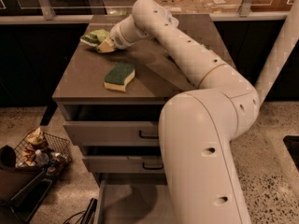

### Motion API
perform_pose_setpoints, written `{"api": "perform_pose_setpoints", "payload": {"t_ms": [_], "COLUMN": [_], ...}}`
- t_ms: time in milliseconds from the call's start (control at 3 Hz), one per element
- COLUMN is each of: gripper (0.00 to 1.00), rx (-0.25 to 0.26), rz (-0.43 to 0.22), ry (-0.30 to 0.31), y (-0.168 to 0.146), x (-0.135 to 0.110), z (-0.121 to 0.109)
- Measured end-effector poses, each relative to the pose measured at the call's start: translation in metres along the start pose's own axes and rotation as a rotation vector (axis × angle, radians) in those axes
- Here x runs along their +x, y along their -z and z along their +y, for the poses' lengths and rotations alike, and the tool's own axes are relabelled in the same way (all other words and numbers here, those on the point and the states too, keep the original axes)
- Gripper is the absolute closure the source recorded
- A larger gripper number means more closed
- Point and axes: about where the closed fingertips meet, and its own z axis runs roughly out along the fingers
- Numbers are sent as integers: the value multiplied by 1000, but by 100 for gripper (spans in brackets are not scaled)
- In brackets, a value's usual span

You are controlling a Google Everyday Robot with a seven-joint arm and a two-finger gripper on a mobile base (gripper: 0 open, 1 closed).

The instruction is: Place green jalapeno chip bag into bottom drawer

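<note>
The green jalapeno chip bag [93, 36] lies crinkled at the far left of the grey cabinet top [154, 71]. My gripper [106, 45] is at the bag's right edge, touching or just over it, with the white arm reaching in from the right. The bottom drawer [133, 202] is pulled open at the foot of the cabinet. Its plain grey floor shows, and my arm's large lower link hides part of it.
A green-topped yellow sponge [119, 76] lies near the front middle of the cabinet top. Two shut upper drawers [112, 133] with dark handles sit above the open one. A wire basket of trash [39, 148] and dark bins stand on the floor at the left.
</note>
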Motion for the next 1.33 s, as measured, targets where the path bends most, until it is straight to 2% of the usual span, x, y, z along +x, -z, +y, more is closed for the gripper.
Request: {"api": "perform_pose_setpoints", "payload": {"t_ms": [667, 1000, 1333], "gripper": [100, 100, 100], "rx": [0, -9, 20], "rz": [0, -21, -50], "ry": [0, 20, 67], "y": [0, 3, 24], "x": [-1, -11, -28], "z": [0, 5, 9]}}
